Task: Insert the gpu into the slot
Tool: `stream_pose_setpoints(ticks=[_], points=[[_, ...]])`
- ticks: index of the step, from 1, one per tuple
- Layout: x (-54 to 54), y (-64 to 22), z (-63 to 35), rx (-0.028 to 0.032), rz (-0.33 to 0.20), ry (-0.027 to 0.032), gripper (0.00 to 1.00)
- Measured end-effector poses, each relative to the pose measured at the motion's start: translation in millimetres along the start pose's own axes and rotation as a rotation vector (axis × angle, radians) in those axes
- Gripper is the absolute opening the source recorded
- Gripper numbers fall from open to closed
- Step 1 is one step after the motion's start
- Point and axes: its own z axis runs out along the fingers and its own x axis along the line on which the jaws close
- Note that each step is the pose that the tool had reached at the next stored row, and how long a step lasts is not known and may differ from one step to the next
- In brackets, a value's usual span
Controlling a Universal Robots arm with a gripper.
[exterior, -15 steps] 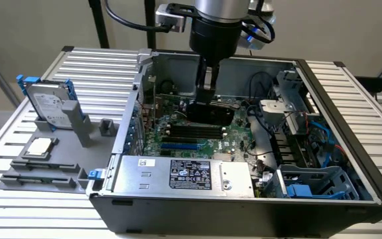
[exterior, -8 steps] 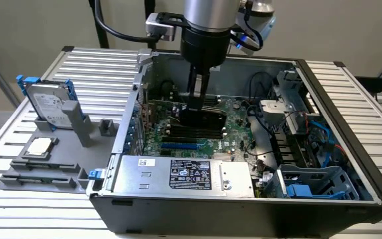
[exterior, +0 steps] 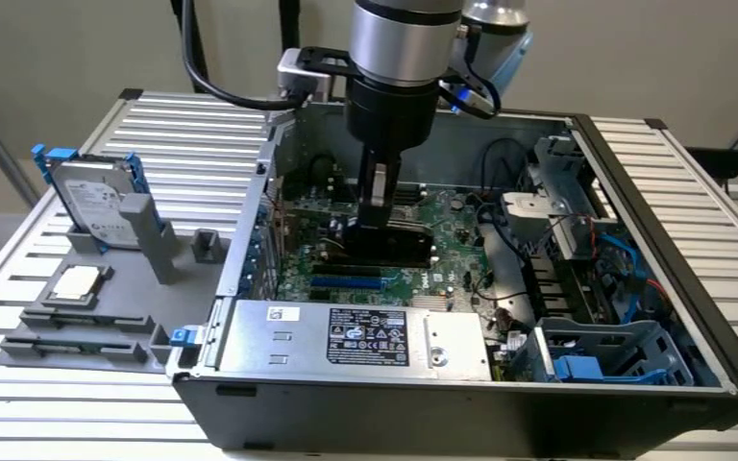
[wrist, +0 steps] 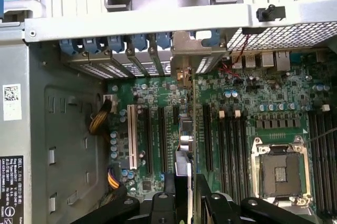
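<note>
Inside the open computer case, my gripper (exterior: 376, 229) reaches down over the green motherboard, shut on the gpu (exterior: 388, 253), whose black cooler block shows below the fingers. The card stands on edge. The blue slot (exterior: 347, 284) lies just in front of the card's lower edge in the exterior view, parallel to it. Whether the card touches the slot I cannot tell. In the wrist view my gripper (wrist: 185, 205) clamps the gpu (wrist: 184, 148) edge-on, and its silver bracket (wrist: 196, 50) reaches the case's rear wall. The card hides the slot there.
A grey labelled power-supply box (exterior: 356, 336) sits close in front of the slot. A white slot (wrist: 131, 137) and black slots flank the card; the processor socket (wrist: 279, 169) and memory slots (wrist: 226, 140) lie beyond. A hard drive (exterior: 93, 202) stands on the bench outside.
</note>
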Motion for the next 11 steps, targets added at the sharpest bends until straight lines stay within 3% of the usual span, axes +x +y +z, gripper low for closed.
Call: stream_pose_setpoints(ticks=[11], points=[[0.4,4.9,20.3,0.0018,-0.007,-0.0133,0.26]])
